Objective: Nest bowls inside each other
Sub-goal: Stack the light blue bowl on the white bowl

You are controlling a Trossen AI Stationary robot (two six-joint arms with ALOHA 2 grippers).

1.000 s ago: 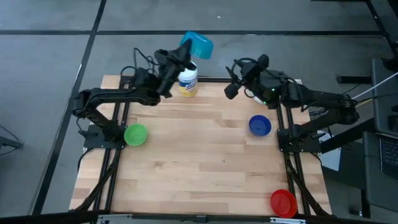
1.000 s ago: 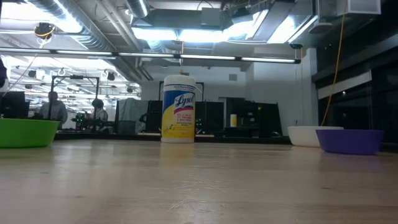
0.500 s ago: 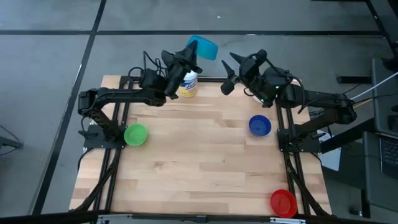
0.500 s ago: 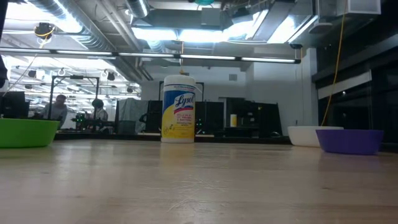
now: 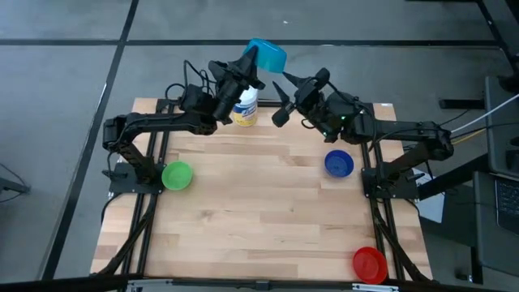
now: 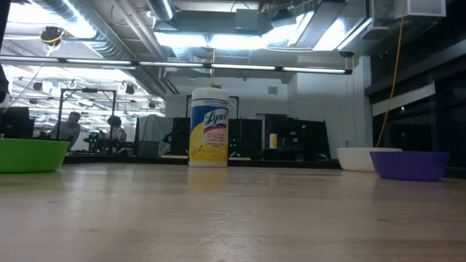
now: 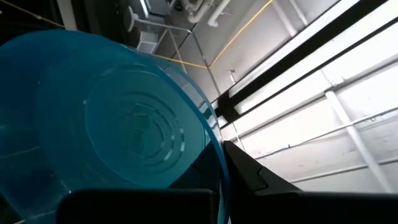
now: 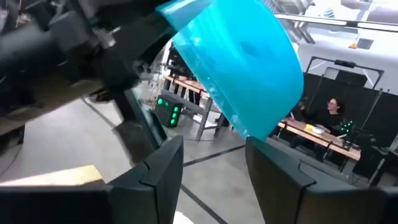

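The left end effector [image 5: 250,66] is raised above the far edge of the desk [image 5: 259,203], clamped on the rim of the light blue bowl [image 5: 268,55], which sits tilted at its tip. Just below it stands the white canister [image 5: 246,107] with the yellow label. The right end effector [image 5: 280,97] is lifted too, pointing at the light blue bowl from just beside it; its fingers [image 8: 158,168] are spread apart with nothing between them, and the bowl's edge hangs just ahead of the gap. The dark blue bowl [image 5: 339,163] sits on the desk beneath the right arm, with the white bowl [image 6: 358,159] just behind it. The green bowl [image 5: 177,175] lies well off below the left arm, and the red bowl [image 5: 370,264] is far away at the near right corner.
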